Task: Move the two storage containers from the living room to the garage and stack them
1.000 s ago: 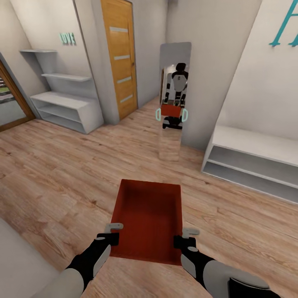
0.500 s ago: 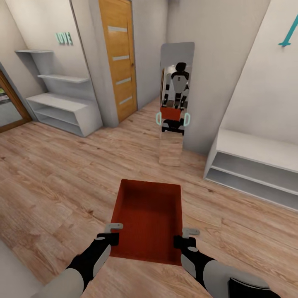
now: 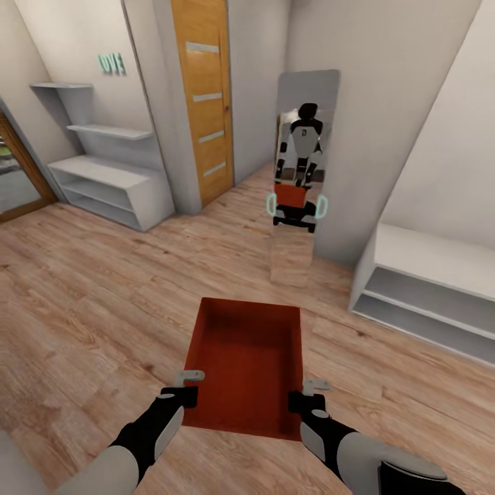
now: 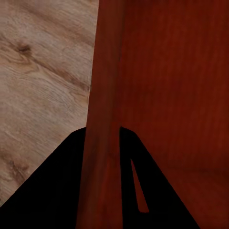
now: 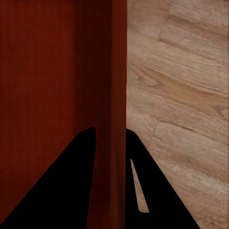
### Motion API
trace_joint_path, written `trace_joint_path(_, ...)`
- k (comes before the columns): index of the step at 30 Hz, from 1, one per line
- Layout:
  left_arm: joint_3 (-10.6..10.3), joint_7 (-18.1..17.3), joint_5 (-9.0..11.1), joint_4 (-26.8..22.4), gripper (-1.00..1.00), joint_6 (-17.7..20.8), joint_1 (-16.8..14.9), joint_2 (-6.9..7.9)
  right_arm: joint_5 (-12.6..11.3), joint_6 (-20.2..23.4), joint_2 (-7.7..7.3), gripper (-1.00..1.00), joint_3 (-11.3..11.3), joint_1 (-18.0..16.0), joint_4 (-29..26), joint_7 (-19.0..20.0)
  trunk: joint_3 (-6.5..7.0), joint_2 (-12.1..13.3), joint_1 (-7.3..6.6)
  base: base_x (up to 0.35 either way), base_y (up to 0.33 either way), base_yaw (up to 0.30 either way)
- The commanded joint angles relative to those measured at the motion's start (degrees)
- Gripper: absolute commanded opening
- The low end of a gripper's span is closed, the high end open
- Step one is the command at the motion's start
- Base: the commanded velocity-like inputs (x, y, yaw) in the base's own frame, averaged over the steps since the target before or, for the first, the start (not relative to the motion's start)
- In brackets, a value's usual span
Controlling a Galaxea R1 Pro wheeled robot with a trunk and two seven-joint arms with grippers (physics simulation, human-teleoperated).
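- One storage container [image 3: 247, 364] is in view, orange-red, open top up, carried low in front of the trunk over the wood-plank floor [image 3: 103, 302], i.e. in the wood-floored room, not the garage.
- Left gripper [image 3: 184, 386] is clamped on the container's left long wall near the near end; right gripper [image 3: 311, 394] on the right wall opposite. In both wrist views the thin wall [image 4: 102, 119] runs between the two dark fingers, so both sets of jaws are narrow, pinching the rim.
- Step in hand, as I judge it: transport w/ a two-arm carry. About a third done at best; the garage and its dark grey floor aren't seen yet.
- Ahead: a tall mirror [image 3: 302, 172] leaning by the wall corner reflects the robot w/ the bin; a wooden door [image 3: 203, 103] sits to its left, white shelving [image 3: 110, 172] further left, a low white shelf unit [image 3: 426, 289] to the right.
- To do it well:
  - keep both arms at fixed spacing; any spread or squeeze could slip or bow the thin walls.
  - hold the bin level, no wrist roll; grips sit at the near end, so the far end is cantilevered and may sag.
  - turn the base slowly; steer between mirror and shelf unit w/ margin for the bin's far end.
  - don't treat the reflection as a way through.
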Motion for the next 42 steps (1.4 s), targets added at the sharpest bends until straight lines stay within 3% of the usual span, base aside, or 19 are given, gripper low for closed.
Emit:
trace_joint_path(1, 1.56, 0.80, -0.10, -0.76, -1.00, 0.30, -0.10, 1.46, -0.64, 0.00, -0.74, -1.00, 2.09, 0.01, 0.65, -0.20, -0.06, -0.05, 0.04, 0.320, 0.000, 0.258)
trace_joint_path(35, 1.56, 0.80, -0.12, -0.76, -1.00, 0.30, -0.10, 1.46, -0.64, 0.00, -0.74, -1.00, 2.09, 0.01, 0.65, -0.20, -0.35, -0.05, 0.04, 0.320, 0.000, 0.248)
trace_joint_path(42, 1.56, 0.80, -0.10, -0.76, -1.00, 0.30, -0.10, 1.46, -0.64, 0.07, -0.74, -1.00, 2.09, 0.01, 0.65, -0.19, -0.41, -0.05, 0.04, 0.320, 0.000, 0.071)
